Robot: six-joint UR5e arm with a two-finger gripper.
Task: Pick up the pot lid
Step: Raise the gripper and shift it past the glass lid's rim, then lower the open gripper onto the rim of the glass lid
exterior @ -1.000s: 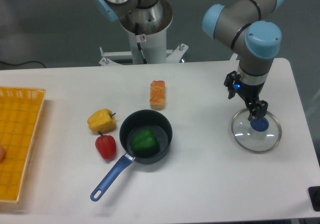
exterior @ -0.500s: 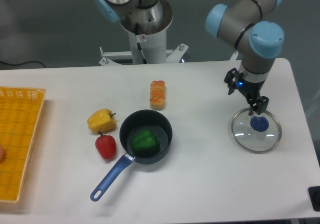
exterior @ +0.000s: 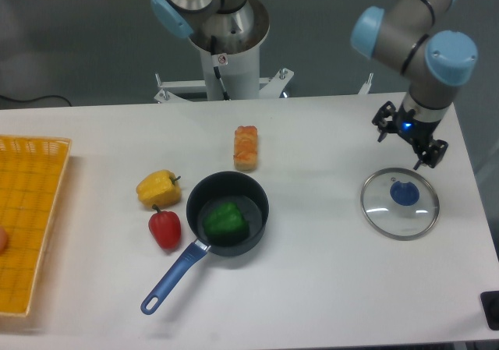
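The gripper [exterior: 405, 149] reaches in from the upper right, its two fingertips apart with nothing between them. Just beyond the blue knob [exterior: 404, 193] in the view are those fingertips; their exact height over the table cannot be told. The pot lid [exterior: 380, 213] is a clear round disc lying flat on the right side of the table, knob upward. Nothing hides the knob, and the gripper does not appear to touch the lid.
A black pan [exterior: 257, 202] with a blue handle holds a green pepper [exterior: 224, 221]. Left of it lie a yellow pepper [exterior: 157, 189] and a red pepper [exterior: 164, 228]. An orange-brown block [exterior: 245, 149] sits behind, and an orange crate [exterior: 23, 233] stands far left.
The gripper has moved right and somewhat farther back, leaving the lid's knob more fully in view. It stays open, and the lid has not moved.
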